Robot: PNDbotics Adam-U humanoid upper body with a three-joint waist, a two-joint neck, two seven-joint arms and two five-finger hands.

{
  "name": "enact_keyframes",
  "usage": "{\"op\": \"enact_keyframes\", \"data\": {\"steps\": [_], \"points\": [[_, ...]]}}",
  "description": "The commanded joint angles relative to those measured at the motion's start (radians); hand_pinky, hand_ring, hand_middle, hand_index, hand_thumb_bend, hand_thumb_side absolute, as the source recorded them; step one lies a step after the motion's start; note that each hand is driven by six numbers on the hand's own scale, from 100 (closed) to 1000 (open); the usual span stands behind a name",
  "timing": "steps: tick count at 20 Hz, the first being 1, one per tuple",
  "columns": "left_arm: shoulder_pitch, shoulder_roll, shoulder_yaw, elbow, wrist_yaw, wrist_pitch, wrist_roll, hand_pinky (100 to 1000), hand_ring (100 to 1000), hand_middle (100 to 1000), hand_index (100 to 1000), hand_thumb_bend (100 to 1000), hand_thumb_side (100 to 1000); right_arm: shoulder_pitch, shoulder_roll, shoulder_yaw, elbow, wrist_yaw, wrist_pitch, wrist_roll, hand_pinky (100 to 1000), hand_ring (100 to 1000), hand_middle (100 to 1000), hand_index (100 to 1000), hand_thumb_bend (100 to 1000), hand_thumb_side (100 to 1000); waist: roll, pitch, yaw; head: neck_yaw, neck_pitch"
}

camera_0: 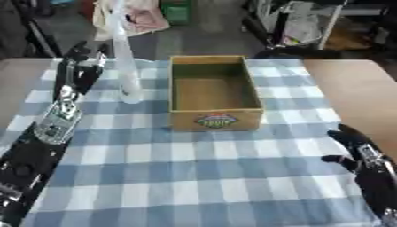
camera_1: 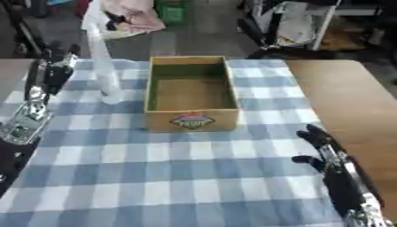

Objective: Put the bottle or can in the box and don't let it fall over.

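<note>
A tall clear plastic bottle (camera_0: 124,57) stands upright on the blue checked cloth, just left of an open wooden box (camera_0: 213,91) that has a label on its front wall and nothing inside. My left hand (camera_0: 80,66) is beside the bottle on its left, fingers straight and pointing away, a small gap between them and the bottle. My right hand (camera_1: 325,148) hovers open near the lower right corner, fingers pointing left, well away from both.
The checked cloth (camera_0: 194,168) covers the middle of a wooden table (camera_0: 349,84), whose bare wood shows on the right. Beyond the far edge are chairs, bags and a green crate on the floor.
</note>
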Motion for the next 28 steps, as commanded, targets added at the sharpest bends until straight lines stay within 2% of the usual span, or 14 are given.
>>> {"op": "enact_keyframes", "data": {"steps": [1,10,21,28], "points": [[-0.051,0.045,0.015,0.039,-0.022,-0.007,-0.020,829,858,788,940,416,826,-0.014,-0.016,0.004,-0.015,-0.005,-0.002,0.006,673,1000,823,929,100,837,0.001,-0.006,-0.010,0.009,-0.017],[-0.127,0.079,0.043,0.106,-0.088,0.000,-0.055,829,855,788,940,403,836,-0.021,-0.021,0.010,-0.018,-0.005,-0.006,0.014,674,1000,823,929,100,838,0.003,0.010,-0.060,0.034,-0.032],[-0.174,0.108,0.058,0.099,-0.032,0.012,-0.027,823,847,782,937,379,840,-0.037,-0.021,0.009,-0.024,0.004,-0.006,0.015,674,1000,824,930,100,844,0.023,0.048,-0.116,0.119,-0.035],[-0.194,0.129,0.065,0.104,-0.003,0.010,-0.002,802,840,777,932,364,844,-0.043,-0.019,0.007,-0.025,0.011,-0.004,0.013,674,1000,824,930,100,860,0.035,0.064,-0.136,0.132,-0.052]]}}
